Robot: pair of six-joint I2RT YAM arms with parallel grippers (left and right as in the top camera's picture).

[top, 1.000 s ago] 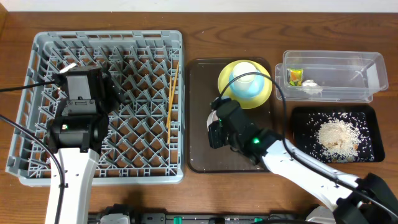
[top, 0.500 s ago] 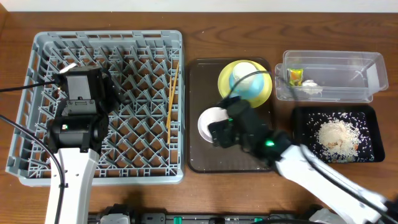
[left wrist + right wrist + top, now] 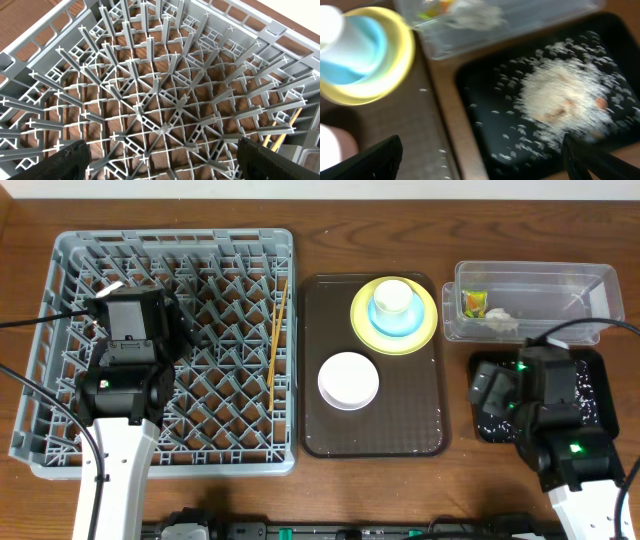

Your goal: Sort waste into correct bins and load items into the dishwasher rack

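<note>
— Over the black tray (image 3: 592,366), what was the right gripper (image 3: 482,162) doing?
— Hanging with jaws spread, empty. The white bowl (image 3: 348,380) sat on the brown tray (image 3: 400,430); the left gripper (image 3: 160,160) gaped, empty, above the dishwasher rack (image 3: 200,240).

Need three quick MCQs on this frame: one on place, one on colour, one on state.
1. Where is the white bowl?
A) in the rack
B) on the brown tray
C) in the clear tub

2. What colour is the plate under the blue dish?
A) red
B) yellow
C) black

3. What state is the right claw in?
A) open, holding nothing
B) shut on the bowl
C) shut on the plate

Answers:
1 B: the bowl sits on the tray's surface, beside the plate stack.
2 B: its yellow rim rings the dish.
3 A: the wrist view shows both fingers wide apart over the black tray, with nothing between them.
</note>
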